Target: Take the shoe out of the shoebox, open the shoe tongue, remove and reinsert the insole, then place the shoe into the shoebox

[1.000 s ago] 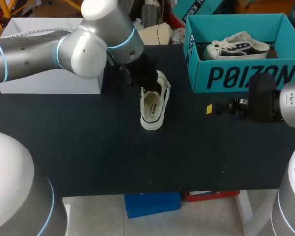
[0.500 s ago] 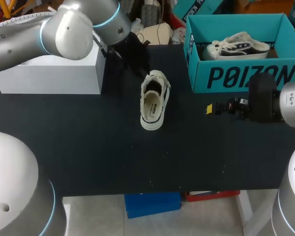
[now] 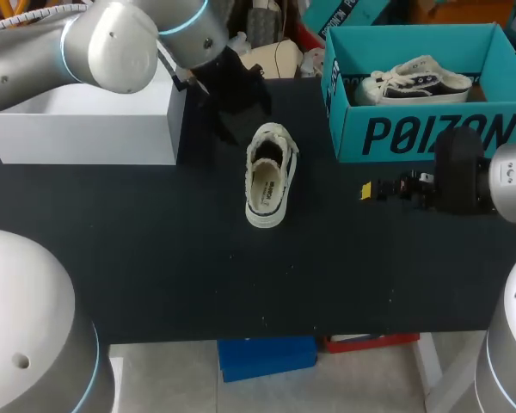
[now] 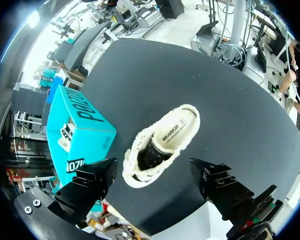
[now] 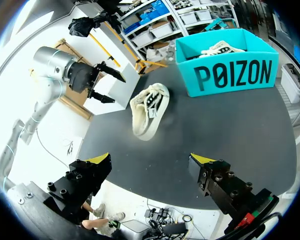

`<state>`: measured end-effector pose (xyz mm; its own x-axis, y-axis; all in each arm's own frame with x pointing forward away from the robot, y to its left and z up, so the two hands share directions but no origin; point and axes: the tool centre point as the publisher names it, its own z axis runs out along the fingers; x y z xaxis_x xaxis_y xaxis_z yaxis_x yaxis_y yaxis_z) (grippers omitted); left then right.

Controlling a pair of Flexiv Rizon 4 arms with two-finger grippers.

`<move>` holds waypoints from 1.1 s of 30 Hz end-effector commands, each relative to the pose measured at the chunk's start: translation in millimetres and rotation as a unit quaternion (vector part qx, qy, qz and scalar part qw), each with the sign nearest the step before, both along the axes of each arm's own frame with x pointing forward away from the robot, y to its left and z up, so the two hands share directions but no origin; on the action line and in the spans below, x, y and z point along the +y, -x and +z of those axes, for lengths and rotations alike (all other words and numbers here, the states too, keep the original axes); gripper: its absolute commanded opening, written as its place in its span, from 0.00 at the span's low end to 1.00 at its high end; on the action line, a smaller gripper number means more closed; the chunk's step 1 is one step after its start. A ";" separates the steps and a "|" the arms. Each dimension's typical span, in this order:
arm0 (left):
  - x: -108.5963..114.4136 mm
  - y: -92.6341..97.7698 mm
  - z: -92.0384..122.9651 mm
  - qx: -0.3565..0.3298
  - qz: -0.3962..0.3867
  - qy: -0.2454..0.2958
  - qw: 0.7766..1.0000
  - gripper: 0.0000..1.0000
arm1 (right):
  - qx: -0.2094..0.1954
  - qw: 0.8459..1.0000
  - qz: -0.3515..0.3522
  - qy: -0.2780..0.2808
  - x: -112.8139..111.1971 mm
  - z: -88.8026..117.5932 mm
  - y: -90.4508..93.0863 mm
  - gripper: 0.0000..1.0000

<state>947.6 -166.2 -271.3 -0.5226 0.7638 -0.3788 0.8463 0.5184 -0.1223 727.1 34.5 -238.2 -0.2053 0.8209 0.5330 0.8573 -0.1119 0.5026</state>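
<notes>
**Pulled back: left gripper (image 3: pixel 238 112) clear of the shoe (image 3: pixel 269 176)**

Since one second ago it has lifted off the shoe, toward the white box (image 3: pixel 86 129). The shoe lies alone on the table (image 3: pixel 155 258), near the shoebox (image 3: pixel 430 133). Head view barely shows the fingers; the right wrist view shows them spread and empty. The right gripper (image 5: pixel 150 159) is also wide apart, holding nothing.

There were two shoes: a cream shoe (image 3: pixel 268 176) on the table (image 3: pixel 155 258); a second shoe (image 3: pixel 413 79) in the one shoebox (image 3: pixel 430 133) at two o'clock; one white box (image 3: pixel 86 138) at ten.
</notes>
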 end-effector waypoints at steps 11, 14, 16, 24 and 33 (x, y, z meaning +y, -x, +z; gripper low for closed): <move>11.0 -7.0 -9.7 -0.094 -0.245 -0.040 0.964 0.67 | 0.001 1.000 0.000 0.000 0.3 0.1 0.1 1.00; 10.5 -8.5 -15.5 -0.093 -0.260 -0.055 0.960 0.77 | 0.001 1.000 0.000 0.000 0.3 0.1 0.1 1.00; 8.4 -8.8 -20.0 -0.092 -0.275 -0.072 0.954 0.69 | 0.001 1.000 0.000 0.000 0.3 0.1 0.1 1.00; 4.1 -9.1 -45.8 -0.073 -0.284 -0.107 0.950 0.73 | 0.001 1.000 0.000 0.000 0.3 0.1 0.1 1.00; 1.5 -2.3 -72.9 -0.055 -0.288 -0.121 0.948 0.45 | 0.001 1.000 0.000 0.000 0.3 0.1 0.1 1.00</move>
